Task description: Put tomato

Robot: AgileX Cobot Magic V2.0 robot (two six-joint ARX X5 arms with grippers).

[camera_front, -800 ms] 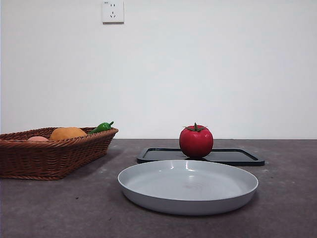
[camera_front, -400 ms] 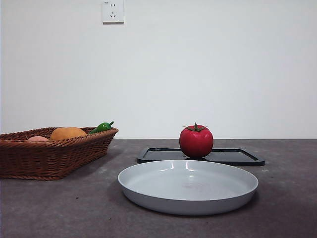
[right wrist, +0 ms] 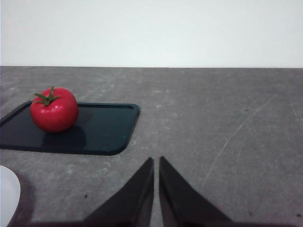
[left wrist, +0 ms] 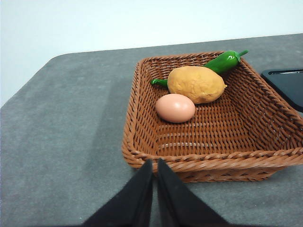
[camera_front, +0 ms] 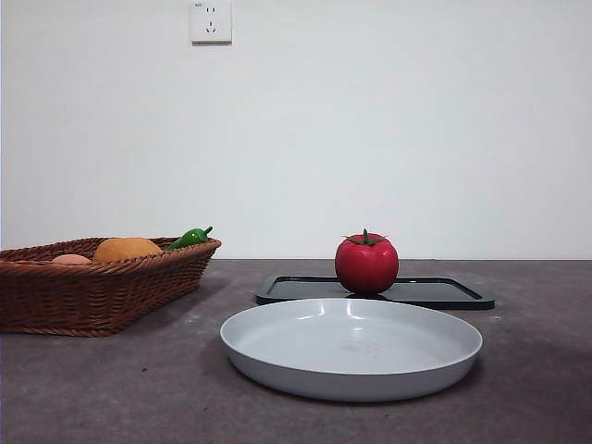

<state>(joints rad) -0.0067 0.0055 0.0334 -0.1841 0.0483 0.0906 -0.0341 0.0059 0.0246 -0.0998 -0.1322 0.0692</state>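
Your tomato (camera_front: 366, 265) sits upright on the black tray (camera_front: 444, 292), about the middle of that tray, with its green calyx pointing straight up, so it has no long axis to line up with: it is round and can be taken from any side. The relation that counts is which arm has it in reach. In the right wrist view the tomato (right wrist: 54, 109) stands ahead of the right gripper (right wrist: 156, 163) and off to one side, well apart from it, with bare table between. That gripper's 2 jaws are pressed together with only a thin slit showing, and they hold nothing. The left gripper (left wrist: 155, 165) is likewise closed tight and empty, and it faces the wicker basket (left wrist: 142, 142) holding an egg (left wrist: 175, 108), an orange fruit (left wrist: 196, 84) and a green pepper (left wrist: 222, 60); no tomato shows there. So judge the right arm the nearer one: you would have to spread its jaws and swing it across toward the tray. The grey plate (camera_front: 277, 361) lies just in front of the tray and looks the likely place to set it.
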